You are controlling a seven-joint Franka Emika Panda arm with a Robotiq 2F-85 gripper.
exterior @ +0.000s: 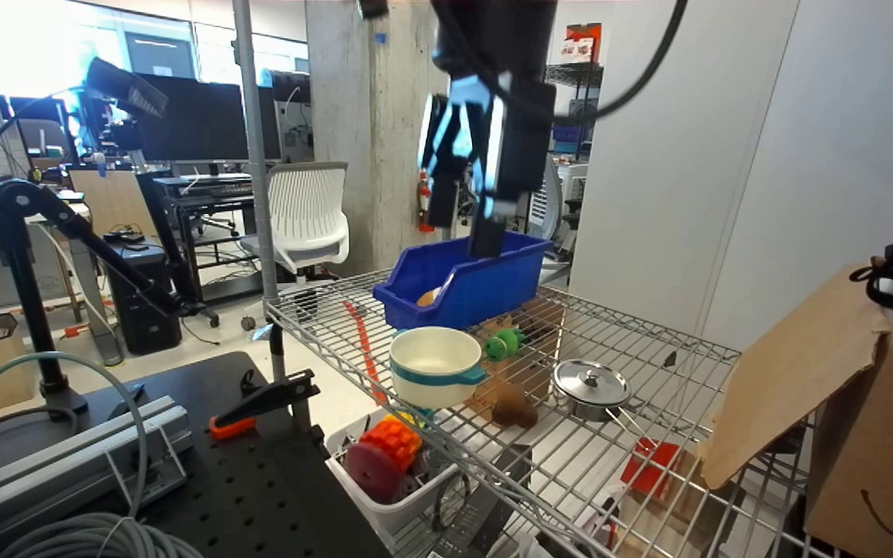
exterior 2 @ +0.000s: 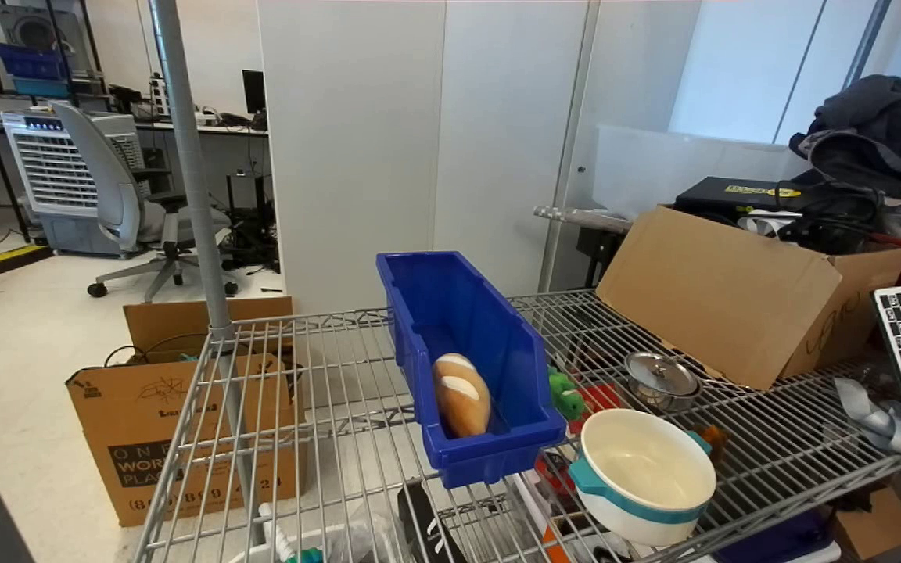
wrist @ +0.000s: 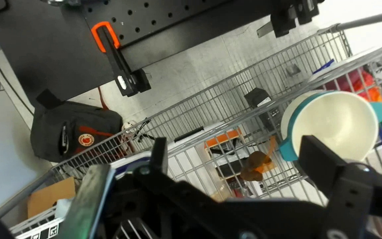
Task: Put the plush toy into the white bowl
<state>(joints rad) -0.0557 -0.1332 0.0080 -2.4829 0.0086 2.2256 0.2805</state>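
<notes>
My gripper [wrist: 234, 143] stands wide, empty, in an exterior view white bowl [exterior: 432, 394], green toy [exterior: 501, 346] at its two o'clock, brown object [exterior: 512, 408] at four.

Teal-banded white bowl [exterior: 435, 379] upright; brown plush toy [exterior: 511, 404] near.

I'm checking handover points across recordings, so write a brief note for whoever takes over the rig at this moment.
Gripper: open, holding nothing, raised above the wire shelf.
White bowl: upright on the shelf; nothing shows inside.
Plush toy: likely the brown one beside the bowl; the green toy near the blue bin could be meant instead.
Done: no placing yet; neither toy is in the bowl.
Left: confirm the toy, pick it up, set it in the bowl and release.
</notes>
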